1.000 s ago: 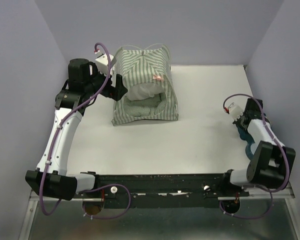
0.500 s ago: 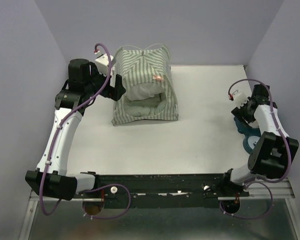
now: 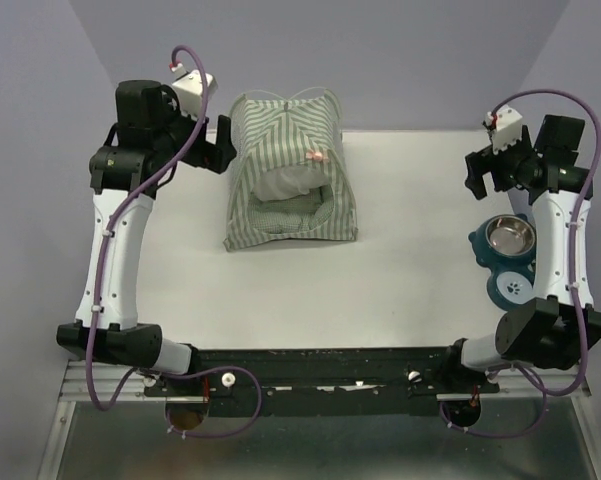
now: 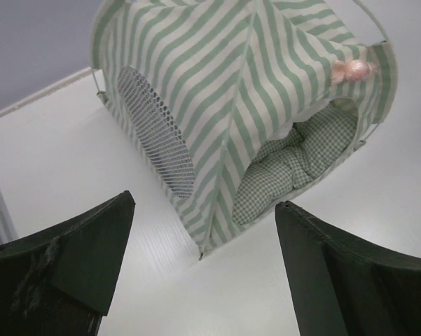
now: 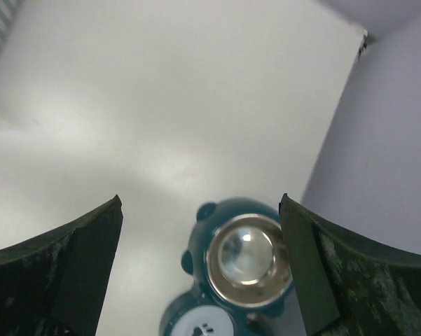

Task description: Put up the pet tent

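Note:
The pet tent (image 3: 285,150) stands upright at the back middle of the table, green-and-white striped, with a pink tag (image 3: 316,156) over its front opening. In the left wrist view the pet tent (image 4: 231,91) shows a grey mesh window (image 4: 157,133) and a checked cushion (image 4: 294,161) inside. My left gripper (image 3: 225,150) hovers just left of the tent, apart from it; there my left gripper (image 4: 203,203) is open and empty. My right gripper (image 3: 477,172) is raised at the far right, far from the tent. In its wrist view my right gripper (image 5: 199,203) is open with nothing between the fingers.
A teal pet feeder (image 3: 508,262) with a steel bowl (image 3: 510,236) sits at the table's right edge, below my right gripper; the steel bowl (image 5: 246,262) also shows in the right wrist view. Lilac walls enclose the table on three sides.
My right arm has lifted and swung toward the back right, its jaws opening, and the feeder now shows. My left arm has risen and drawn back a little from the tent.

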Action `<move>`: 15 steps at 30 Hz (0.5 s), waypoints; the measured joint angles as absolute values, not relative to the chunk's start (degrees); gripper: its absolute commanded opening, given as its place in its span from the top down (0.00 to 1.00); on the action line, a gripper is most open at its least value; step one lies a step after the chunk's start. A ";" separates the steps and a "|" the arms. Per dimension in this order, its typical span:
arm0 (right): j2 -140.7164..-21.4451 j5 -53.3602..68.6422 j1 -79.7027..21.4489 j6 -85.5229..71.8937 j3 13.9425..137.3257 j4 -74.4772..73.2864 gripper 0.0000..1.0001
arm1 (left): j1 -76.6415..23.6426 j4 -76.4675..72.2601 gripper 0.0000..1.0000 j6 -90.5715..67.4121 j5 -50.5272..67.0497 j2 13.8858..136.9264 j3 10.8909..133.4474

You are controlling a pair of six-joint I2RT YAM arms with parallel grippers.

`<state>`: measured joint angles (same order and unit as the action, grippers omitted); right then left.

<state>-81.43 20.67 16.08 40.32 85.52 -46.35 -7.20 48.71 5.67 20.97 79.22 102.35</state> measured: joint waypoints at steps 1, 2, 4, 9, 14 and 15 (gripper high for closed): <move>-81.43 22.87 15.77 37.93 87.24 -46.17 0.00 | -6.46 50.92 0.01 6.09 20.91 80.82 105.27; -81.43 25.06 15.40 35.66 88.77 -45.89 0.00 | -5.56 52.86 0.01 6.35 20.69 82.41 108.14; -81.43 28.84 14.35 31.24 90.89 -44.64 0.00 | -3.60 57.67 0.01 6.37 19.64 85.84 113.32; -79.24 33.52 5.87 21.12 87.15 -39.57 0.00 | -0.86 64.64 0.01 5.39 15.94 89.10 111.55; -70.26 34.17 -1.21 12.25 70.83 -34.20 0.00 | -0.62 65.47 0.01 4.56 15.00 85.78 95.39; -68.10 33.98 -1.54 11.03 67.79 -33.91 0.00 | -0.62 65.52 0.01 4.45 15.00 84.99 92.62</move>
